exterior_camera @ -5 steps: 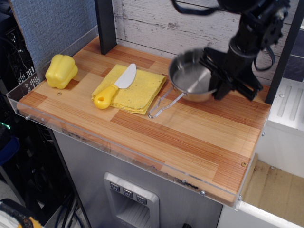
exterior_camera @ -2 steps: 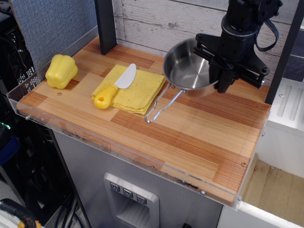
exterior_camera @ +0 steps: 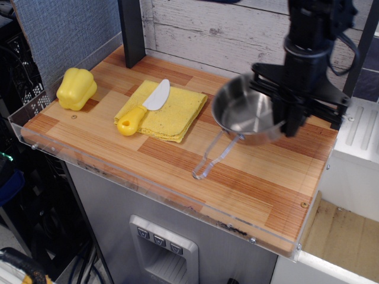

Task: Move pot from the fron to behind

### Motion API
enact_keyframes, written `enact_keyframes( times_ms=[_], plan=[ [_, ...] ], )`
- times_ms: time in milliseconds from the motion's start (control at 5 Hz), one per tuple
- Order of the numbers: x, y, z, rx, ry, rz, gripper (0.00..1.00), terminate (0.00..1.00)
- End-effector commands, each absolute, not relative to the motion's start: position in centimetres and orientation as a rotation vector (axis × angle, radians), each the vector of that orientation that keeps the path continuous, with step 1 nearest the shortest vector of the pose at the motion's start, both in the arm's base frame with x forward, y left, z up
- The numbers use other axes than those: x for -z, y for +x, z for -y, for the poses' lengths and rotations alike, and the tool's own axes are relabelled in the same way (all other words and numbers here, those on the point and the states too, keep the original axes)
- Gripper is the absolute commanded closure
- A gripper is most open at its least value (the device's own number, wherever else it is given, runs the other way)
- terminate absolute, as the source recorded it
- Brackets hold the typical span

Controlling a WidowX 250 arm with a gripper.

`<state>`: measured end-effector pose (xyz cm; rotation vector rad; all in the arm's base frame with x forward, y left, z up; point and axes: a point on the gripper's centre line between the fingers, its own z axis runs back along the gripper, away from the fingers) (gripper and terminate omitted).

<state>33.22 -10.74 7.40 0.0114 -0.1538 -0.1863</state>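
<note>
The pot (exterior_camera: 244,112) is a shallow shiny steel pan with a long wire loop handle (exterior_camera: 212,158) pointing toward the table's front. It is tilted, lifted off the wooden tabletop (exterior_camera: 177,160) at the right side toward the back. My black gripper (exterior_camera: 291,121) comes down from above and is shut on the pot's right rim. Its fingertips are partly hidden behind the pot's wall.
A yellow cloth (exterior_camera: 164,112) lies left of the pot with a yellow-handled plastic knife (exterior_camera: 144,107) on it. A yellow pepper (exterior_camera: 76,88) sits at the far left. A dark post (exterior_camera: 131,32) and plank wall stand behind. A clear lip edges the table.
The gripper with the pot has moved right and a little toward the front. The handle has swung off the cloth's edge and now points at the front edge.
</note>
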Motion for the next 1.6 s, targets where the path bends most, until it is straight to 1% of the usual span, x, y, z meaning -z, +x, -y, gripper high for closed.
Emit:
enact_keyframes(
  times_ms=[0, 200, 600, 800, 1000, 1200, 1400],
  plan=[
    [-5.4, 33.3, 12.9, 0.225, 0.035, 0.114, 1.0, 0.0],
    [-3.8, 33.4, 13.0, 0.228, 0.064, 0.06, 1.0, 0.0],
    [-3.5, 33.0, 11.7, 0.203, 0.087, 0.035, 1.0, 0.0],
    [-4.0, 32.6, 10.7, 0.198, 0.063, 0.033, 0.0, 0.0],
    [-5.0, 32.4, 10.4, 0.203, 0.045, 0.082, 0.0, 0.0],
    [-6.9, 32.1, 10.0, 0.226, 0.035, 0.17, 0.0, 0.0],
    [-9.2, 31.8, 9.3, 0.224, 0.025, 0.234, 0.0, 0.0]
  ],
)
